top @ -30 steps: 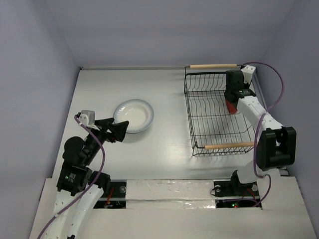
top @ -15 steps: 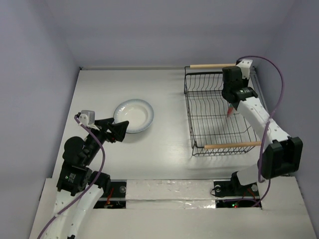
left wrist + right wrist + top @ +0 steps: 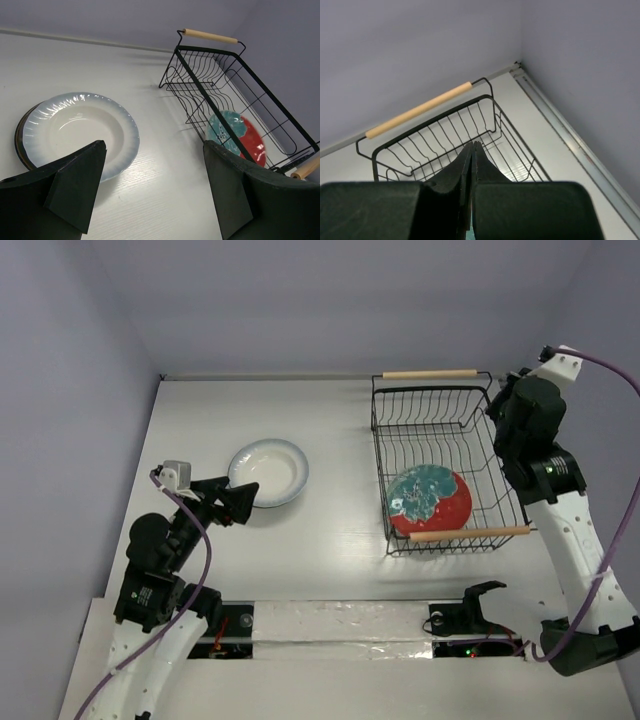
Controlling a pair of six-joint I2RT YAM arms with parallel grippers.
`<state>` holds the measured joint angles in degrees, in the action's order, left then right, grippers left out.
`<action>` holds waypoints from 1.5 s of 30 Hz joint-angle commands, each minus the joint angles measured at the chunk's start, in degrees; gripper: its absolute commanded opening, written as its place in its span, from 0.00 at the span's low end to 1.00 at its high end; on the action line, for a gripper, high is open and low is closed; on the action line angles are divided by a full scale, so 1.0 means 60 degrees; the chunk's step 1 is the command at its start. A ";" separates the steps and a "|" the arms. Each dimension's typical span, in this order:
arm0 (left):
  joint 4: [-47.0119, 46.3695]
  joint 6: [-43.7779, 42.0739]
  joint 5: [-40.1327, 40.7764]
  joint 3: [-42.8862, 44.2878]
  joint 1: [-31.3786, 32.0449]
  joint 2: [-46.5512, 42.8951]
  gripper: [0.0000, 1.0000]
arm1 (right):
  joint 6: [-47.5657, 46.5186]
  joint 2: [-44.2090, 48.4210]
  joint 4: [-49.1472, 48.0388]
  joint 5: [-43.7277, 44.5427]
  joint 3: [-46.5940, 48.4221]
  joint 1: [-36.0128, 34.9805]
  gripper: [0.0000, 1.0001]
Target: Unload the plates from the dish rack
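The red plate with the teal floral centre (image 3: 430, 501) lies in the near end of the black wire dish rack (image 3: 382, 465), leaning on its near handle; it also shows in the left wrist view (image 3: 239, 136). My right gripper (image 3: 503, 405) is shut with nothing between its fingers, raised over the rack's far right corner (image 3: 471, 145). The white plate with the bluish rim (image 3: 268, 472) sits on the table at left, on top of a dark plate rim (image 3: 20, 145). My left gripper (image 3: 245, 505) is open and empty just near of it (image 3: 155, 145).
The rack's far wooden handle (image 3: 417, 111) is ahead of the right fingers. The purple back wall and the right wall (image 3: 580, 60) stand close to the rack. A white strip (image 3: 330, 625) runs along the near edge between the arm bases.
My right arm has risen and swung back to the right, away from the rack's middle. The red plate it held on edge now lies in the rack's near end. Left arm unmoved.
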<state>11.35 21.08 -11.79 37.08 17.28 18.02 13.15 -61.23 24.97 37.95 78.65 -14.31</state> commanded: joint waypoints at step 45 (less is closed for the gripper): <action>-0.0472 -0.0013 0.0046 -0.0028 0.0240 -0.0572 0.77 | 0.1266 -0.5600 -0.0339 -0.5667 -0.2578 0.0275 0.31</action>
<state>11.33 21.08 -11.75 37.08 18.37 15.35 20.56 -92.84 22.96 4.08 60.23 -12.82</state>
